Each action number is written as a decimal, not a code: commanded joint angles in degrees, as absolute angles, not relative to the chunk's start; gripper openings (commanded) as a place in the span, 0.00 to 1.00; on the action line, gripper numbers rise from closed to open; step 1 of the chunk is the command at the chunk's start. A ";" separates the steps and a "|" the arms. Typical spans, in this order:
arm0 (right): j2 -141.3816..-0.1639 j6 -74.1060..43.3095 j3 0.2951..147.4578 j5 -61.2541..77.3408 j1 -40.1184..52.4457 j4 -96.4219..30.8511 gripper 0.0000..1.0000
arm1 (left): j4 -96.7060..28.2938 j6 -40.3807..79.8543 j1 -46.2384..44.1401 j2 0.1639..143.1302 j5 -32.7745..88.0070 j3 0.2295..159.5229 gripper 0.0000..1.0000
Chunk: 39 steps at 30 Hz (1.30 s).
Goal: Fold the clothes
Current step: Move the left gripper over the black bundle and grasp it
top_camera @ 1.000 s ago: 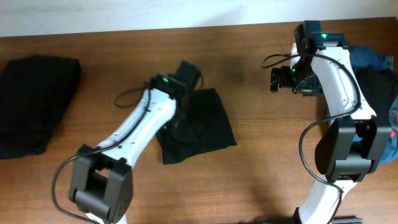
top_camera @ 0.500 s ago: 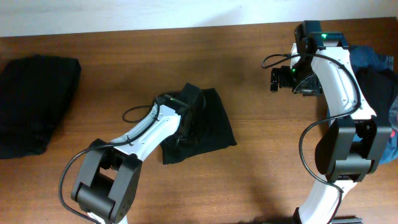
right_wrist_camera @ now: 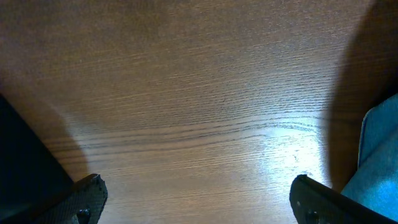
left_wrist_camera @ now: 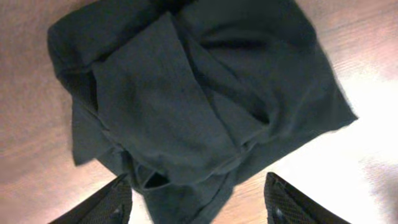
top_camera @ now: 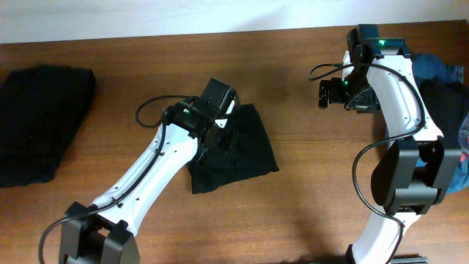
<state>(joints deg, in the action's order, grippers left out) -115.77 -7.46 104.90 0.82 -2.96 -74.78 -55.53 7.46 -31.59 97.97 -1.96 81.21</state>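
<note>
Centre of table (top_camera: 308, 220): black garment (top_camera: 249, 150), loosely folded, likely unfinished piece. Left pincer (left_wrist_camera: 196, 190) directly above garment, spread, gripping nothing. Right pincer (right_wrist_camera: 198, 186) right of garment, spread over bare wood near denim heap (top_camera: 443, 73), probably awaiting next piece. Black pile (top_camera: 40, 121) far left of garment

Left hand (left_wrist_camera: 198, 200), right hand (right_wrist_camera: 198, 198) (both agape)

the folded garment (top_camera: 245, 150) is plain black, and so is the pile (top_camera: 37, 117) at the far left. the denim piece (right_wrist_camera: 380, 158) is blue. the table (top_camera: 308, 191) is warm brown with fine wood grain.
</note>
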 commanded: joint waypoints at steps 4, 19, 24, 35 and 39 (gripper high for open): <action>-113.73 -7.31 106.06 -0.27 -3.03 -74.72 0.99 | -55.55 -15.94 -36.88 98.96 -7.22 76.77 0.69; -113.73 -7.31 106.06 -0.30 -3.03 -74.59 0.99 | -51.29 -22.83 -44.27 103.18 -14.59 74.81 0.87; -113.73 -7.31 106.06 -0.30 -3.03 -74.59 0.99 | -49.98 -22.85 -44.95 106.48 -21.39 74.72 0.94; -113.73 -7.31 106.06 -0.30 -3.03 -74.61 0.99 | -48.90 -22.83 -46.98 109.95 -21.26 73.10 0.95; -113.73 -7.31 106.06 -0.30 -3.03 -74.59 0.99 | -47.03 -22.87 -48.93 109.95 -21.26 70.50 0.97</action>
<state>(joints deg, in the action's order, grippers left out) -115.77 -7.44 104.90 0.82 -2.96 -74.76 -47.83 -21.96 -47.46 109.21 -20.67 72.55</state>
